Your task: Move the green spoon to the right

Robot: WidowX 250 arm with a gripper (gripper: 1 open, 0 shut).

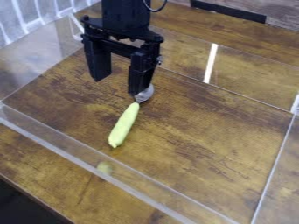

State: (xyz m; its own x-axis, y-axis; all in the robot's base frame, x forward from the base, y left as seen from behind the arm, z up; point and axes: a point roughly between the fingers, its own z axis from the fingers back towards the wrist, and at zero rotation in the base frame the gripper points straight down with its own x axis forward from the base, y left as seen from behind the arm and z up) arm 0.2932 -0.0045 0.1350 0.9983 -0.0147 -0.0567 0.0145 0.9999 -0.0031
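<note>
- Table: dark wood-grain top, fills most of the view; glare streak upper right.
- Clear wall: low see-through plastic barrier w/ edges running along the front left & the right side, boxing in the work area. Faint yellowish reflection of the spoon handle shows in the front edge.
- Arm: black, comes in from top centre, pointing down at the table.
- Gripper: black, two long fingers spread wide apart w/ nothing between them. Left finger hangs over bare wood; right finger sits just above the spoon's bowl end. Contact w/ the bowl — can't tell at this res., prob. just above or barely touching.
- Spoon: thick yellow-green handle, lying flat on the table approx. centre of frame, long axis tilted: handle end toward lower left, bowl end toward upper right.
- Bowl: small, shiny silver, right below the right finger's tip, partly hidden by it.
- Spoon sits well clear of both walls, nearer the front left one than the right.
</note>
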